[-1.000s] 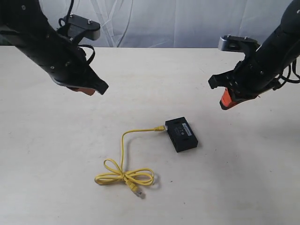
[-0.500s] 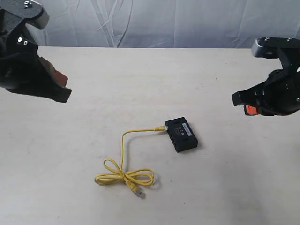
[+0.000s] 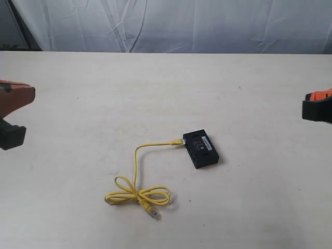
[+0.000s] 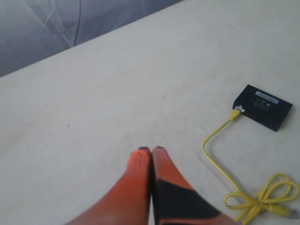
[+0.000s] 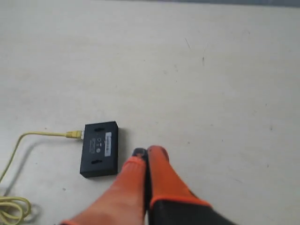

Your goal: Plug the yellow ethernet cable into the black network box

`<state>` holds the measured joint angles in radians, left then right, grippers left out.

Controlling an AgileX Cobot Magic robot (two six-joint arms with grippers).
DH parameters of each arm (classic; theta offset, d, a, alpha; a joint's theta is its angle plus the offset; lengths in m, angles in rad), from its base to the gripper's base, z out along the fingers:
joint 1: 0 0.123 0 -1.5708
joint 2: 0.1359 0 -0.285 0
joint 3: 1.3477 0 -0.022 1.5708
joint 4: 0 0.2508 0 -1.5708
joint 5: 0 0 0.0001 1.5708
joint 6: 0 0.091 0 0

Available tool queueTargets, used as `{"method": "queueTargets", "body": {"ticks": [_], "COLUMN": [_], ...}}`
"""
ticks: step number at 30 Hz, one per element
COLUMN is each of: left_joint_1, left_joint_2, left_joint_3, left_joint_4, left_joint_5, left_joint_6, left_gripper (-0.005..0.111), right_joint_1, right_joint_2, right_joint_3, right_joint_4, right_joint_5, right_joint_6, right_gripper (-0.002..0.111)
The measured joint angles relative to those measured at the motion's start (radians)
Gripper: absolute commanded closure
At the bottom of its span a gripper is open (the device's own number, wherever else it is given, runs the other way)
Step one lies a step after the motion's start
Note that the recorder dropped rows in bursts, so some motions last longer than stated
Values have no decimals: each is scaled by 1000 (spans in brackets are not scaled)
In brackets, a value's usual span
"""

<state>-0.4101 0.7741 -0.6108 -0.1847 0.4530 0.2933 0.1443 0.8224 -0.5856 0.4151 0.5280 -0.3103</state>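
The black network box (image 3: 201, 149) lies flat near the table's middle, also in the left wrist view as the black network box (image 4: 262, 107) and in the right wrist view as the black network box (image 5: 99, 148). The yellow ethernet cable (image 3: 136, 171) has one plug seated at the box's left end; its other end lies in loose loops (image 3: 137, 196) with a free clear plug (image 3: 152, 212). My left gripper (image 3: 13, 111) hangs at the far left edge, shut and empty. My right gripper (image 3: 317, 106) sits at the far right edge, shut and empty. Both are well away from box and cable.
A pale tabletop (image 3: 166, 83) spreads under everything, with a wrinkled white backdrop (image 3: 171, 23) behind its far edge. Nothing else stands on the table.
Both arms have pulled back outward, the left to the left edge and the right to the right edge. The box and the cable have not moved.
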Motion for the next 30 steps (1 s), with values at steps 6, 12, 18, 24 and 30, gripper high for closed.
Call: {"method": "queueTargets", "body": {"ticks": [6, 12, 18, 24, 30], "left_joint_1": [0, 0, 0, 0, 0], "left_joint_2": [-188, -370, -402, -402, -402], "left_joint_3": [74, 122, 127, 127, 127], "left_joint_4": [0, 0, 0, 0, 0], "left_joint_5": [-80, -106, -63, -59, -59], "left_joint_6": [0, 2, 2, 2, 2], "left_gripper": [107, 107, 107, 107, 107], "right_joint_1": [0, 0, 0, 0, 0], "right_joint_2": [-273, -511, -553, -553, -553], "right_joint_3": [54, 54, 54, 54, 54], "right_joint_4": [-4, -80, -84, -84, -84], "right_joint_5": [3, 13, 21, 21, 21], "right_joint_6": [0, 0, 0, 0, 0], "right_gripper": [109, 109, 109, 109, 109]}}
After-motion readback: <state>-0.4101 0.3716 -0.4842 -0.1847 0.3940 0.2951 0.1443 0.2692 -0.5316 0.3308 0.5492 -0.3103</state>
